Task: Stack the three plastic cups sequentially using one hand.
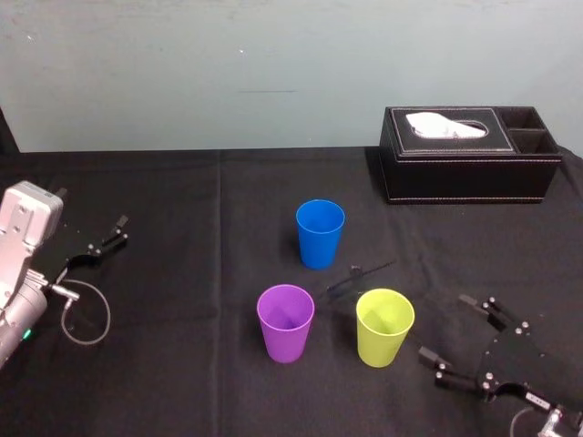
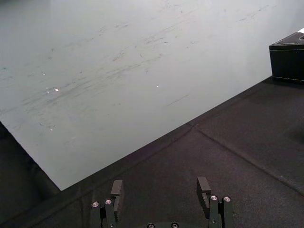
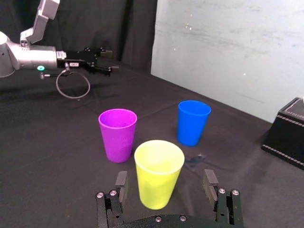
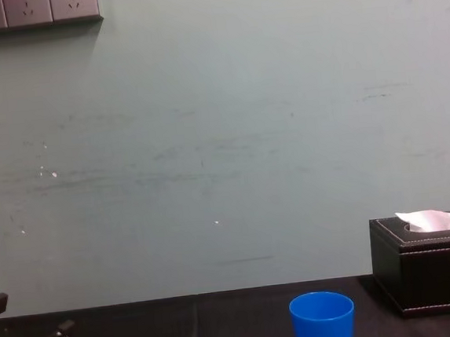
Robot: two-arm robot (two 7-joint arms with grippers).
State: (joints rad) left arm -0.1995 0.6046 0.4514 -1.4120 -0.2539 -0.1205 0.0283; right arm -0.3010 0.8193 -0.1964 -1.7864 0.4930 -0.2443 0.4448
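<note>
Right gripper (image 1: 445, 326) is hovering with jaws spread, facing the yellow-green cup (image 1: 384, 326) standing upright just to its left, so I'm judging this arm the nearer. Purple cup (image 1: 286, 321) is standing beyond it, blue cup (image 1: 320, 233) farther back. Left gripper (image 1: 107, 235) is idling open, well apart. Black cloth (image 1: 182, 200) is lying under everything, tissue box (image 1: 469, 155) sitting near the wall (image 1: 273, 73).

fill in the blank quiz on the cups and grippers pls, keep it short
The cup nearest the tissue box is ____.
The open right gripper sits closest to the ____ cup.
The purple cup stands to the robot's ____ of that one.
The left gripper, open, is parked far from all ____ cups.
Missing words: blue; yellow-green; left; three
</note>
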